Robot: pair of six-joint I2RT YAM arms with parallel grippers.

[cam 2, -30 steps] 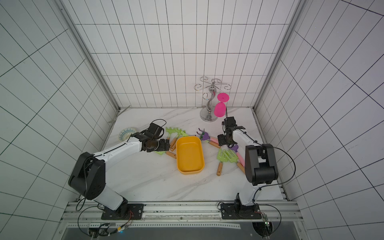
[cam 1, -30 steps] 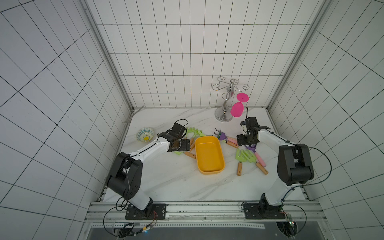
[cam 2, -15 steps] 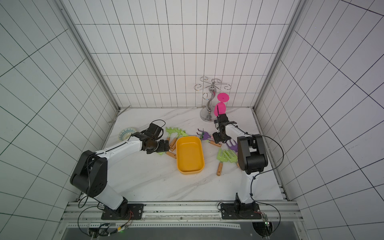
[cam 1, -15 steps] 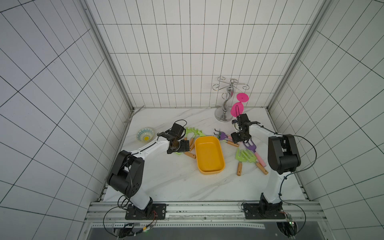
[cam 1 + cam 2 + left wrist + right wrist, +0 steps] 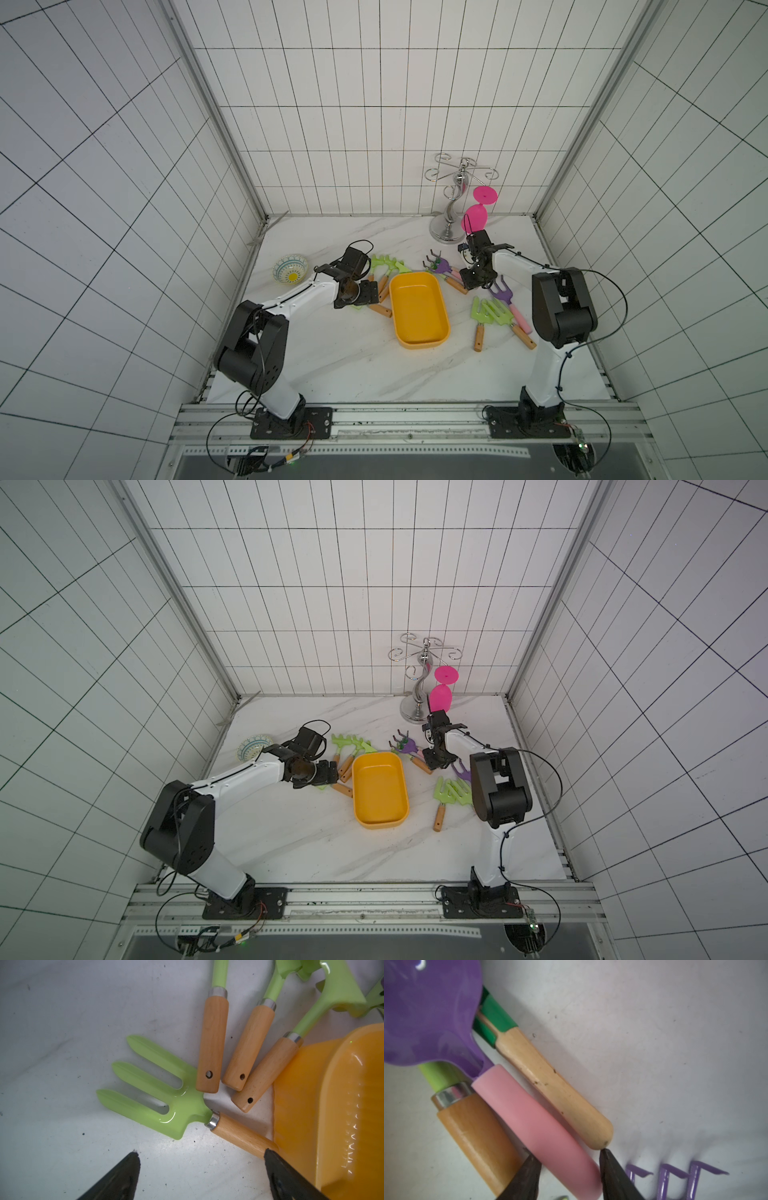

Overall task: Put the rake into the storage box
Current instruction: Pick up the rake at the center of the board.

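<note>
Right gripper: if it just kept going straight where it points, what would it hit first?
The pink handle: the right gripper straddles it, touching both sides. Right under it seems to be the tabletop.

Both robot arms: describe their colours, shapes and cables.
The left arm and right arm match: smooth white tubular links joined by bulky black joint housings, each on a black base plate bolted to a silver rail. Thin black cables loop loosely beside each. The jaws are dark, tapering to blunt points.
</note>
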